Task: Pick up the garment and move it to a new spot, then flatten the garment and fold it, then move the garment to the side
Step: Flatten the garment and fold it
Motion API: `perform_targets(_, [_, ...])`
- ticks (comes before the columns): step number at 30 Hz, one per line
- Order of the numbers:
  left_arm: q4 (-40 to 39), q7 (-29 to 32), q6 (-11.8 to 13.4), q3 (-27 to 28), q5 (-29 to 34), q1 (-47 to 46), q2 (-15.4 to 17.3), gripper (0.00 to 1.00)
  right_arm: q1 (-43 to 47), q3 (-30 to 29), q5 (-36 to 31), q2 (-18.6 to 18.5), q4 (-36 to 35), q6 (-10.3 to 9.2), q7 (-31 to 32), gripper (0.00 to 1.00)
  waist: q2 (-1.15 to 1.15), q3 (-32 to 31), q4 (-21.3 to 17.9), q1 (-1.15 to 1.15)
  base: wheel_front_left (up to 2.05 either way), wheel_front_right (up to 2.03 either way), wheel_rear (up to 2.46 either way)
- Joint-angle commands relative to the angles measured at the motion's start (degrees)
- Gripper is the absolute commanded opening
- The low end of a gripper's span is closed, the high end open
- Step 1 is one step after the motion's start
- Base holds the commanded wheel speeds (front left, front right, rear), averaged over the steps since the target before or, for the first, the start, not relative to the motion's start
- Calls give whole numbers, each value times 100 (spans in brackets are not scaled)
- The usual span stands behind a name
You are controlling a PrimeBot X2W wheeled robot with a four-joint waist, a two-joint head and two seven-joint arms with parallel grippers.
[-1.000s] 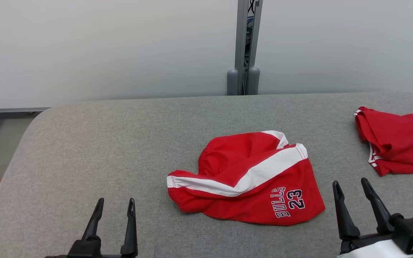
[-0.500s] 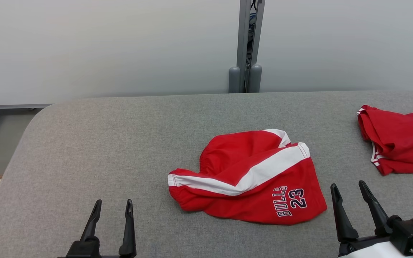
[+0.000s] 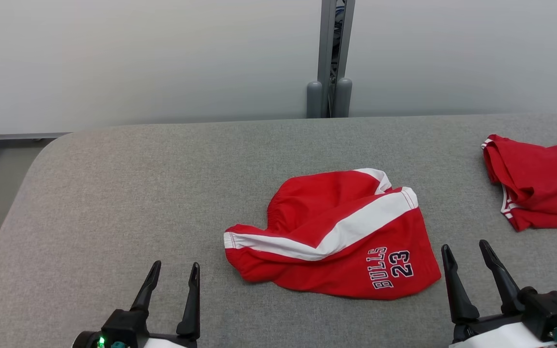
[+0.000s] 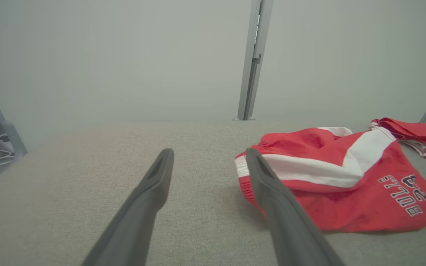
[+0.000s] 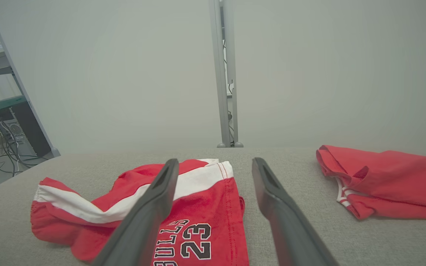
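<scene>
The red shorts (image 3: 336, 237) lie between 2 wide, empty pincers, long axis left to right; the right pincer (image 3: 464, 244) sits just beside their near-right corner, the left pincer (image 3: 174, 267) slightly farther.

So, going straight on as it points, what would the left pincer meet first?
The left pincer would cross bare table first; one finger might graze the red shorts; depth unclear.

Second garment (image 3: 542, 188), right gripper (image 3: 464, 245): partly off-frame
</scene>
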Motion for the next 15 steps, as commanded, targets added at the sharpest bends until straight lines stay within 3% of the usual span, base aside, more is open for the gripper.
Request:
perform_targets(1, [222, -23, -183, -73, -318, -226, 19, 100, -61, 26, -22, -32, 0, -2, 1, 100, 0, 37, -27, 0, 0, 0, 0])
perform_targets(7, [797, 394, -600, -299, -1017, -850, 17, 100, -174, 59, -93, -32, -56, -2, 1, 100, 0, 224, -65, 0, 0, 0, 0])
perform_targets(10, [1072, 860, -822, -464, -1830, -1229, 16, 100, -251, 80, -157, -32, -81, -2, 1, 100, 0, 343, -91, 0, 0, 0, 0])
perform_targets(15, [1355, 1292, -954, -623, -2421, -1664, 28, 100, -344, 73, -209, -32, -124, -2, 1, 100, 0, 527, -143, 0, 0, 0, 0])
